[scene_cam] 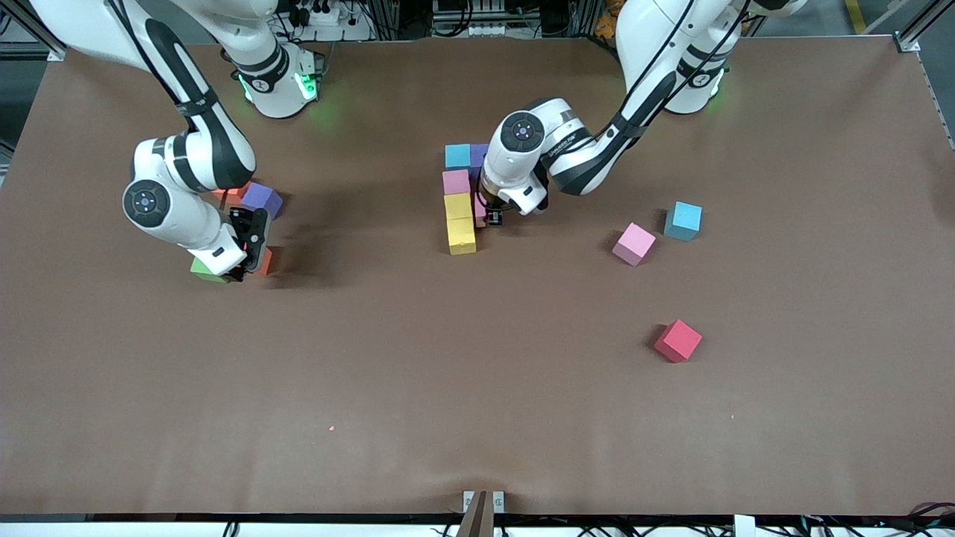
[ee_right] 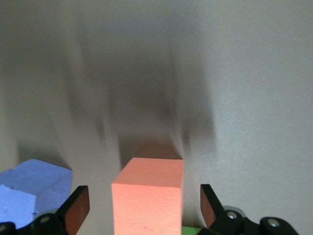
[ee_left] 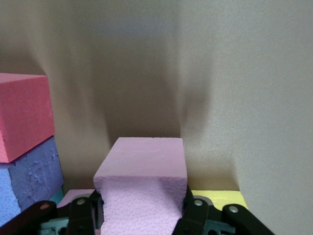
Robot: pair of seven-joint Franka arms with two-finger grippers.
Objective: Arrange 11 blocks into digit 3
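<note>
Nearest the front edge lies a loose red cube [scene_cam: 677, 341], while the left gripper [scene_cam: 489, 216], clamped on a pink cube [ee_left: 142, 188], seats it beside the yellow cubes [scene_cam: 459, 224] mid-table; release comes next, and the right gripper [scene_cam: 250, 250] gapes around an orange cube [ee_right: 146, 200].

High front camera looks down over the whole tabletop [scene_cam: 477, 418]; each wrist camera sits close above its jaws, sharing no cube.
</note>
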